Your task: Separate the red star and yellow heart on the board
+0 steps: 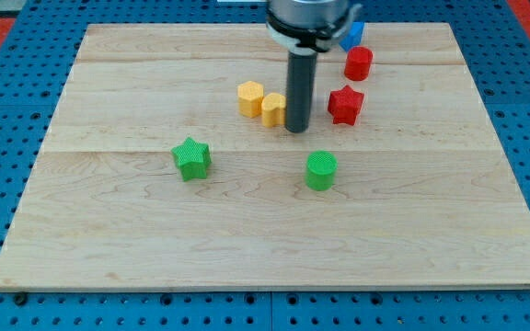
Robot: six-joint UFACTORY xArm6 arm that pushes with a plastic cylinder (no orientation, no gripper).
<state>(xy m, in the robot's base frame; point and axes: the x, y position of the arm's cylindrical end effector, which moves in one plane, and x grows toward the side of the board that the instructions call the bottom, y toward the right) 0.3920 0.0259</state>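
Observation:
The red star [345, 104] lies right of centre in the upper half of the wooden board [155, 230]. The yellow heart [272, 108] lies a short way to its left, touching a yellow hexagon block [250, 97] on its own left. My tip [297, 129] stands between the heart and the star. It sits right against the heart's right side and a small gap left of the star. The dark rod rises from there to the view's top and hides part of the heart's right edge.
A red round block [358, 63] lies just above the star. A blue block [352, 36] lies above that, partly behind the arm. A green star [191, 158] lies left of centre. A green round block [320, 171] lies below my tip.

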